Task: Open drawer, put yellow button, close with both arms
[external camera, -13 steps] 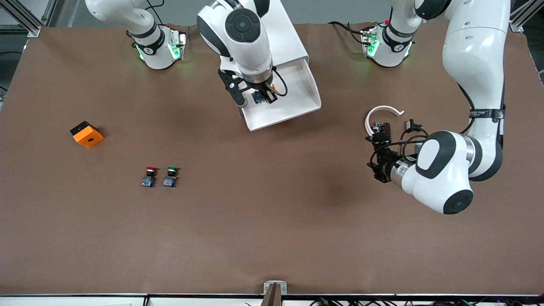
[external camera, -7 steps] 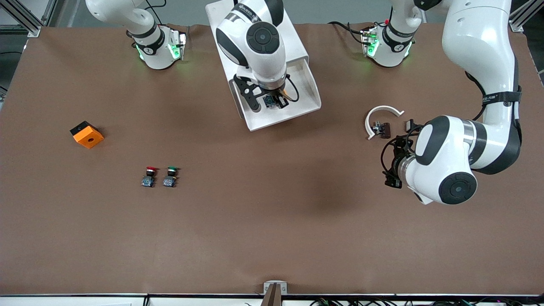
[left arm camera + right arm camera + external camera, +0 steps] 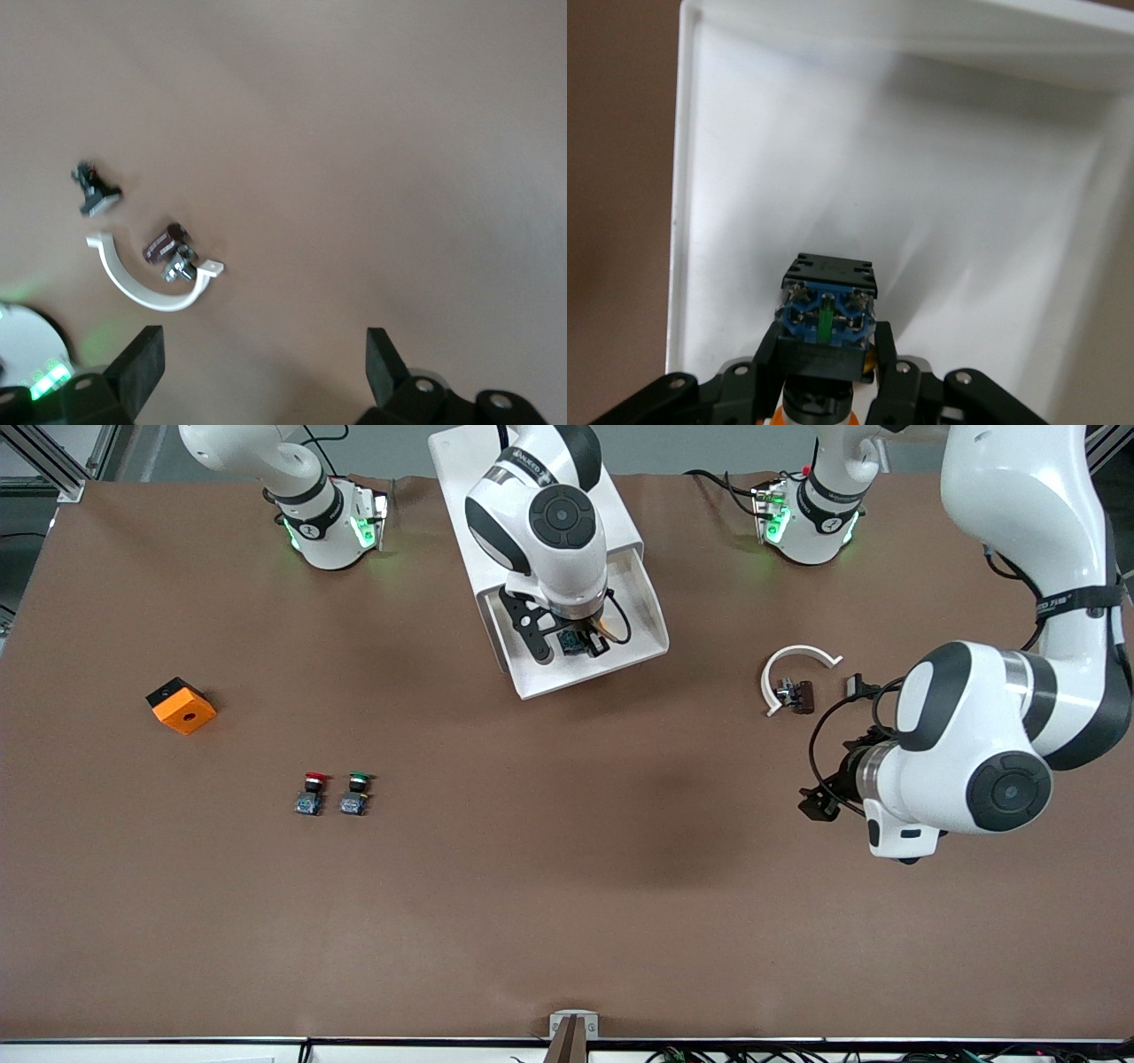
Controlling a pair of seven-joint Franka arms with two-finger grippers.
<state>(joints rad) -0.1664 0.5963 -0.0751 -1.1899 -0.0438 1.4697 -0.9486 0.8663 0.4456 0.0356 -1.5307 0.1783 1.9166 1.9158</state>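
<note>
The top drawer (image 3: 647, 615) is pulled out of the white cabinet (image 3: 461, 460) as an open white tray. My right gripper (image 3: 571, 645) is shut on the yellow button (image 3: 570, 641) and holds it inside the drawer, just above its floor. In the right wrist view the button's blue base (image 3: 827, 310) sits between the fingers (image 3: 764, 359), with the orange cap partly hidden below, over the drawer's white floor (image 3: 921, 177). My left gripper (image 3: 817, 804) is open and empty over bare table near the left arm's end; its fingers (image 3: 142, 363) stand wide apart in the left wrist view.
A white curved clip (image 3: 795, 657) with a small dark part (image 3: 797, 691) lies near the left gripper. Red-capped (image 3: 311, 792) and green-capped (image 3: 355, 792) buttons stand side by side nearer the camera. An orange block (image 3: 181, 705) lies toward the right arm's end.
My right gripper has carried the yellow button deeper over the open drawer. My left arm has swung away from the white clip, toward its end of the table and the camera.
</note>
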